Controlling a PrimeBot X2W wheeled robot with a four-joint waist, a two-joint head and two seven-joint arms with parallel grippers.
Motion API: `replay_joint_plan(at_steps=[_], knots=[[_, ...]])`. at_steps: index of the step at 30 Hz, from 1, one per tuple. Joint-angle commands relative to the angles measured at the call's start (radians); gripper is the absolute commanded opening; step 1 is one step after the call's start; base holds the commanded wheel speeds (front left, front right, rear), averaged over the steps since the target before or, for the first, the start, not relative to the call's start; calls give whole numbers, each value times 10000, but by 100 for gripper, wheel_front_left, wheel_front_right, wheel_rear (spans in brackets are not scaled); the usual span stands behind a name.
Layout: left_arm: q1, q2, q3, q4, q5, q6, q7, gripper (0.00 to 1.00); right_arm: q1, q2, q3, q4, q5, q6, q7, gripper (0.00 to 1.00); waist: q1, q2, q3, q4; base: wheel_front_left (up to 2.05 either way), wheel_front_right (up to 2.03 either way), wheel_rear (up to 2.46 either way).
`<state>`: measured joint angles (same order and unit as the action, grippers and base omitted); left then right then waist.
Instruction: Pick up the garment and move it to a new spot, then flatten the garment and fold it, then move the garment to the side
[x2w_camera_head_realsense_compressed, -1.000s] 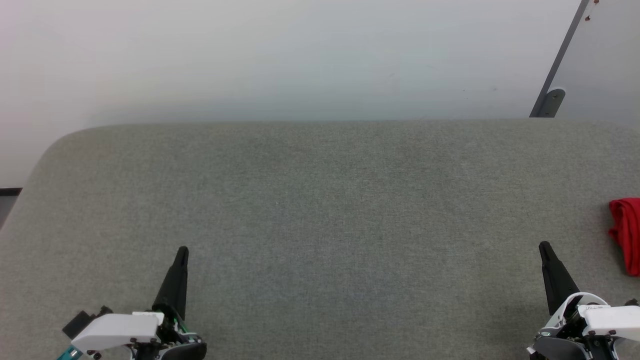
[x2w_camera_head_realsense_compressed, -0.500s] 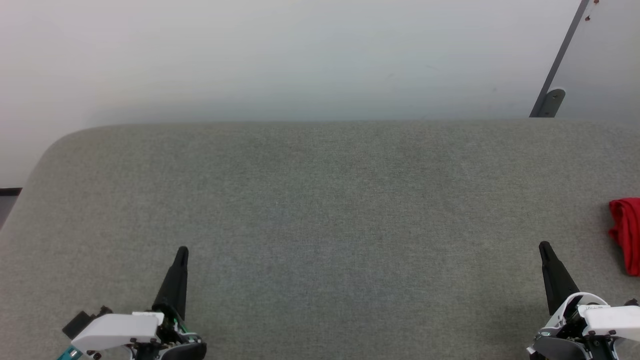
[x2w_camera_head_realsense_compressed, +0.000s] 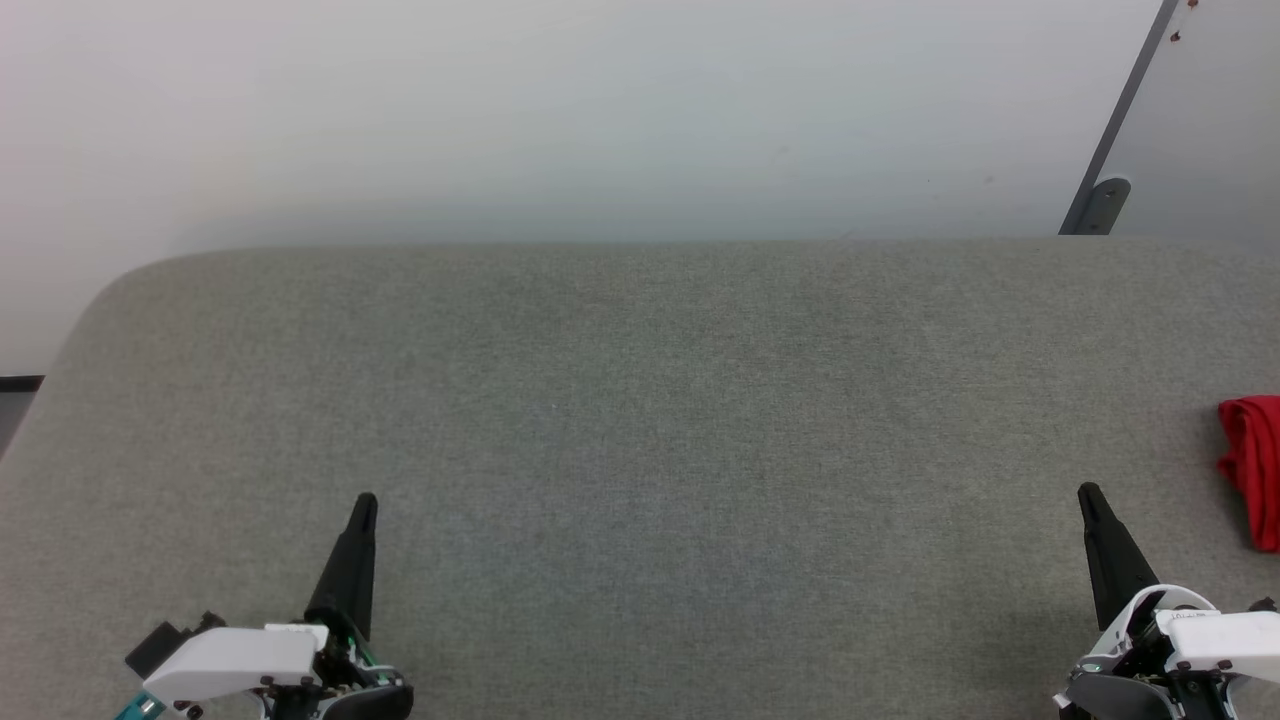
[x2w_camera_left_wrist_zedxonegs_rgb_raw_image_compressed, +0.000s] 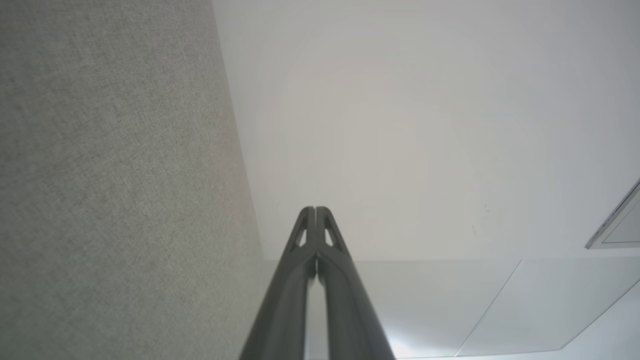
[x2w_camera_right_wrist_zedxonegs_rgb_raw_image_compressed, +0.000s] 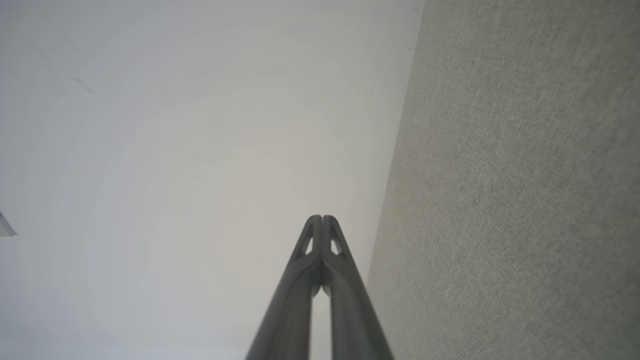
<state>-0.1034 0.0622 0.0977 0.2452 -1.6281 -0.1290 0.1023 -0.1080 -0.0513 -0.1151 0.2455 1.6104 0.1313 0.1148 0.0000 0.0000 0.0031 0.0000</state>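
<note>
Looking at the big grey desk (x2w_camera_head_realsense_compressed: 640, 420), you see the red garment (x2w_camera_head_realsense_compressed: 1256, 470) at its right edge, maybe waiting there, maybe put aside. Near the desk's front, your left pincer (x2w_camera_head_realsense_compressed: 364, 503) and right pincer (x2w_camera_head_realsense_compressed: 1089, 493) are pinched tight, holding nothing.

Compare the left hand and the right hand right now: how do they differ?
The left hand sits at the lower left of the head view, the right hand at the lower right. The right hand is close to the red garment lying on the grey surface; the left hand is far from it. The left hand's fingers lean rightward, the right hand's leftward. Both are shut, fingertips together, holding nothing.
</note>
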Motion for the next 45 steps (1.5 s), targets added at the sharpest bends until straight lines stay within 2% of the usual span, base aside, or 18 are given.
replay_joint_plan(at_steps=[1, 45], knots=[[-101, -17, 29, 11, 49, -31, 23, 0, -28, 38, 7, 0, 41, -10, 24, 0, 0, 0, 0, 0, 0, 0, 0], [-109, -69, 100, 14, 98, -31, 92, 0, -28, 36, 11, 0, 45, -10, 20, 0, 0, 0, 0, 0, 0, 0, 0]])
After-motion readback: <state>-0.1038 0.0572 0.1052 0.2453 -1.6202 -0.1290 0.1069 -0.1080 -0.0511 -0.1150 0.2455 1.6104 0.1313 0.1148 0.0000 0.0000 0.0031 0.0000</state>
